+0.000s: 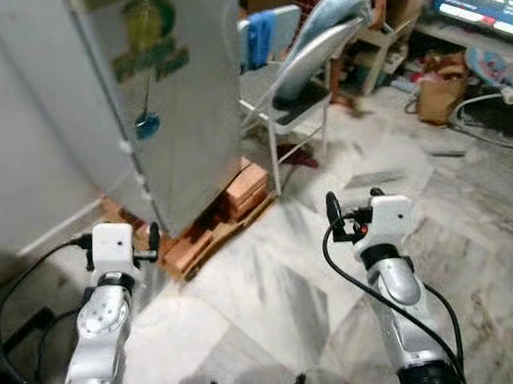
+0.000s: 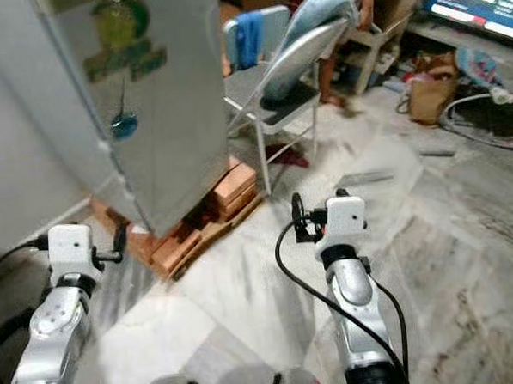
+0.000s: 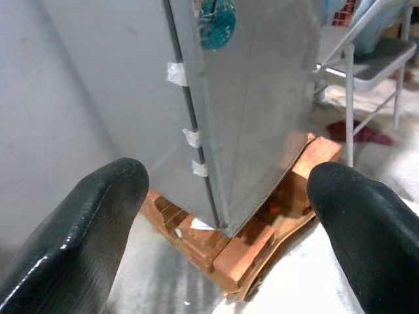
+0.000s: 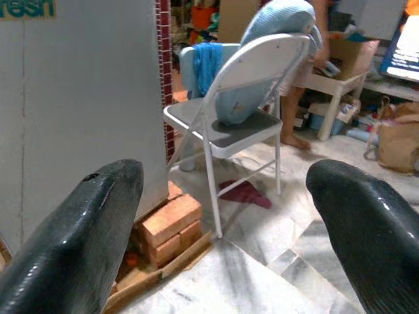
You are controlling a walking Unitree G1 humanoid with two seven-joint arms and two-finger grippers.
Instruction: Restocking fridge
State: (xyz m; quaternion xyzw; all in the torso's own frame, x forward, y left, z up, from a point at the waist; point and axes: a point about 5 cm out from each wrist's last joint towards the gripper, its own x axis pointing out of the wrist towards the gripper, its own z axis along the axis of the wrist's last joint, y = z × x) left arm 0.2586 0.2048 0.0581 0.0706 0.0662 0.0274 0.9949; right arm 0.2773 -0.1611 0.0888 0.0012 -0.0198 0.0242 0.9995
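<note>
Straight ahead and a little to the robot's left stands the grey fridge (image 1: pixel 161 102), its door shut, stickers on the front, raised on a stack of bricks (image 1: pixel 240 197) over flat cardboard. Beside it sits a white folding chair (image 1: pixel 298 86) with a blue pillow propped on its back, and a person's bare legs (image 4: pixel 294 111) show beyond it near a small table. Both arms are held forward over the marble floor (image 1: pixel 270 294). The left gripper (image 3: pixel 229 216) has its jaws spread wide and empty, aimed at the fridge's lower corner; the right gripper (image 4: pixel 226 222) is likewise spread and empty, facing the chair. Nothing to stock is in either one. A likely risk: stepping closer could clip the protruding bricks or the chair leg, since both crowd the approach.
</note>
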